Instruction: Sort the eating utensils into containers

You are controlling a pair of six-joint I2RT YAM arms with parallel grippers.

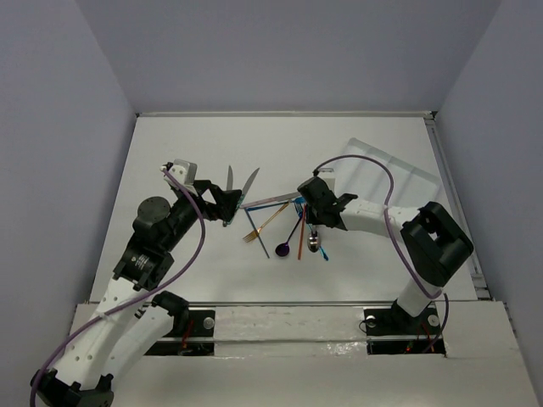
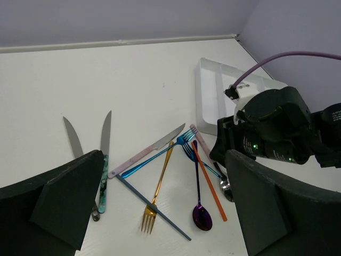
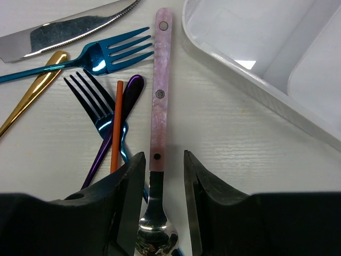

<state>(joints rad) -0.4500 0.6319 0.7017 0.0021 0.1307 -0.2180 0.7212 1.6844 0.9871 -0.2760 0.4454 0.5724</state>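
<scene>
While the right gripper [image 3: 164, 160] stands low over the white table [image 3: 250, 154], its two black fingers are set either side of the silver spoon with the pale pink riveted handle [image 3: 160, 85]. From where I stand the pick looks lined up but not made. A sliver of table shows between one finger and the spoon's dark neck, so the claw is spread and pinching nothing. The spoon lies flat with its bowl toward the wrist. The far end of its handle is just beside the corner of the white shallow plastic tray with long compartments [image 3: 234, 32], not inside it. I reckon the thing to do is close squarely on the neck. The slim orange-red utensil handle [image 3: 116, 128], the purple spoon handle [image 3: 130, 90] and the dark blue fork [image 3: 93, 101] crowd right beside the other finger, and any of them could get nipped or dragged along. Polished metal held at one narrow point may swivel, so a straight lift clear of the pile seems wise. After that, turn the spoon lengthways to match a compartment and lower it in. The tray is near, so the carry can be short and gentle. The left gripper [image 2: 165, 160] hangs wide open and empty near two silver knives [image 2: 105, 138]. It is well apart from the spoon and has no need to come in.
</scene>
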